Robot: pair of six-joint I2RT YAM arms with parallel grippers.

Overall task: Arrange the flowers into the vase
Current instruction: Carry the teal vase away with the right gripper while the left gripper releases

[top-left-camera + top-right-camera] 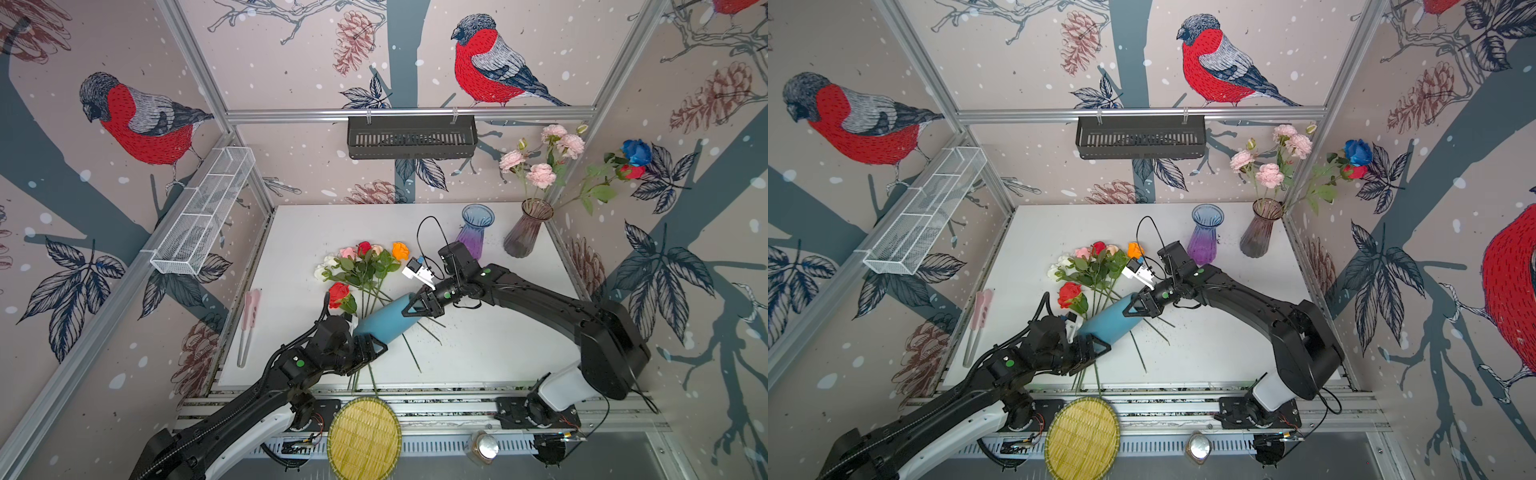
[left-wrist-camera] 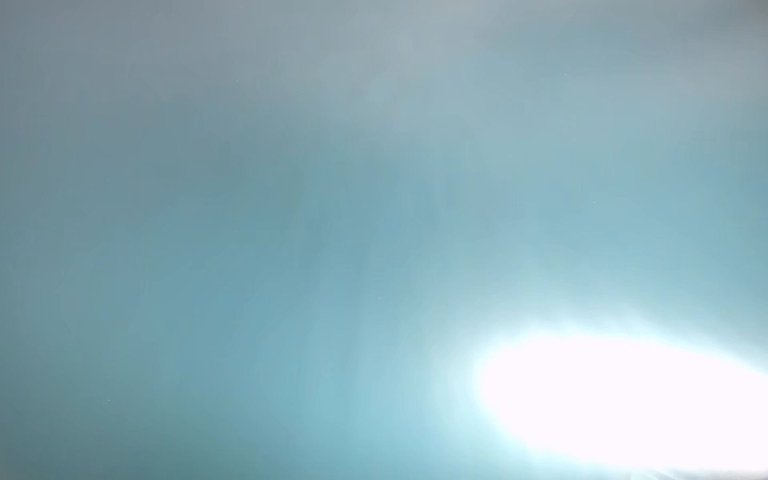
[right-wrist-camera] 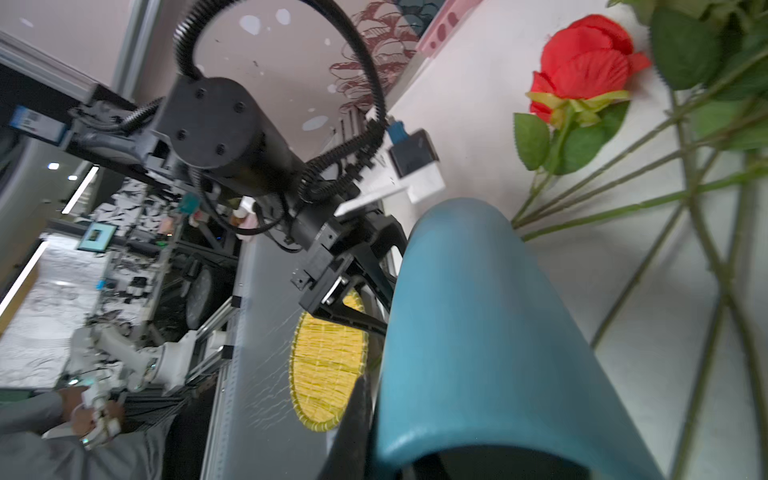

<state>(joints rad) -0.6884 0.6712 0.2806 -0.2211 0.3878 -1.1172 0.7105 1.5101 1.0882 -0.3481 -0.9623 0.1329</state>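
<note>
Top views both show the flowers [image 1: 363,266] left of centre on the white table [image 1: 498,340]. Their white, pink, red, peach and orange heads are bunched over green leaves. One red rose [image 1: 338,294] lies apart at the bunch's lower left, and thin stems fan under a tilted teal vase [image 1: 386,322]. The left gripper [image 1: 368,340] straddles the vase's closed end, fingers wide. At centre, the right gripper [image 1: 414,307] pinches its rim, fingers narrow.
</note>
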